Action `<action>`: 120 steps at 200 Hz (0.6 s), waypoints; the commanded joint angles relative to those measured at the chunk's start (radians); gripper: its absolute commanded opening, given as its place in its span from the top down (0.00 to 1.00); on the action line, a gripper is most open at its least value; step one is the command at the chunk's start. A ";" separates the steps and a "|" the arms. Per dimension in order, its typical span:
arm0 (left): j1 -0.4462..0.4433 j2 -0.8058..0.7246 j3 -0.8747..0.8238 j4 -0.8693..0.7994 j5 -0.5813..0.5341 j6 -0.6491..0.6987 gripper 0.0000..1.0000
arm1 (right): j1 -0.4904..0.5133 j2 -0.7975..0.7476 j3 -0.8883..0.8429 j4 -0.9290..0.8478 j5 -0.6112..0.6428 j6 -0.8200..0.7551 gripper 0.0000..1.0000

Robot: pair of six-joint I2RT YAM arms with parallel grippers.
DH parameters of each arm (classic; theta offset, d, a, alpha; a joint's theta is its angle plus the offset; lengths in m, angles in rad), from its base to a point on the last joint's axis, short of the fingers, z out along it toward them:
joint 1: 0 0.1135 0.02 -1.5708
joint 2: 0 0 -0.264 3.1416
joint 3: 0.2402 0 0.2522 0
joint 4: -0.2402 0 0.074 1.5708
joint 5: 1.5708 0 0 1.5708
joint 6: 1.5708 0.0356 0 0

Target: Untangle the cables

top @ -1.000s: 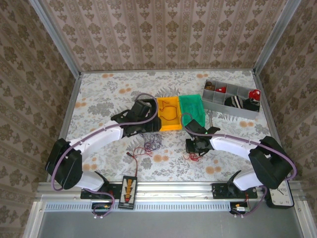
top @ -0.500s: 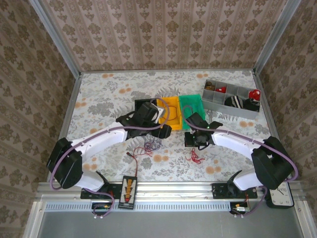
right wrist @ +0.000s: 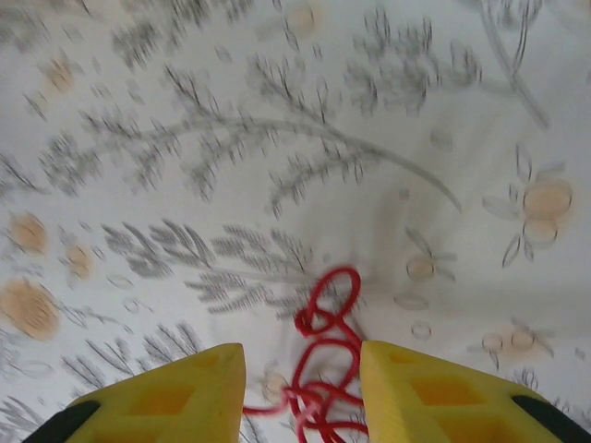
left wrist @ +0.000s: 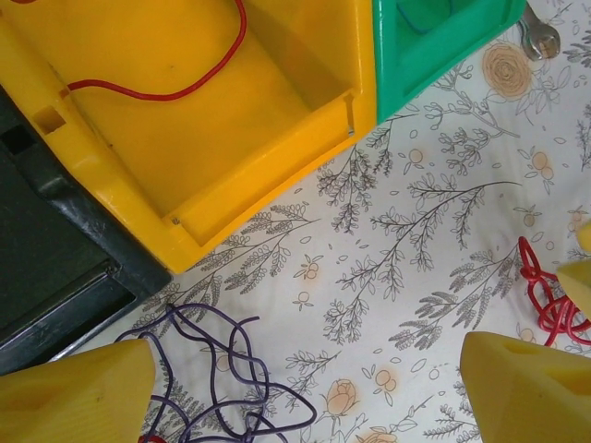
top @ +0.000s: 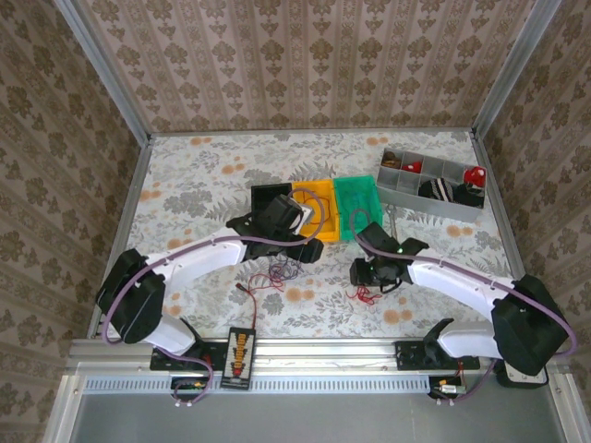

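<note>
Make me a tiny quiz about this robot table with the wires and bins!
1. True or false: a red wire lies inside the yellow bin.
2. What colour is the wire bundle by the open fingers of the right gripper? A blue, B red, C green.
3. Fill in: the purple wires lie on the ____.
Key: 1 true; 2 B; 3 table.
</note>
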 commanded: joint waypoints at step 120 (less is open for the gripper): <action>-0.006 0.007 -0.019 0.053 0.061 0.000 0.13 | -0.046 0.062 0.001 0.086 -0.064 -0.017 1.00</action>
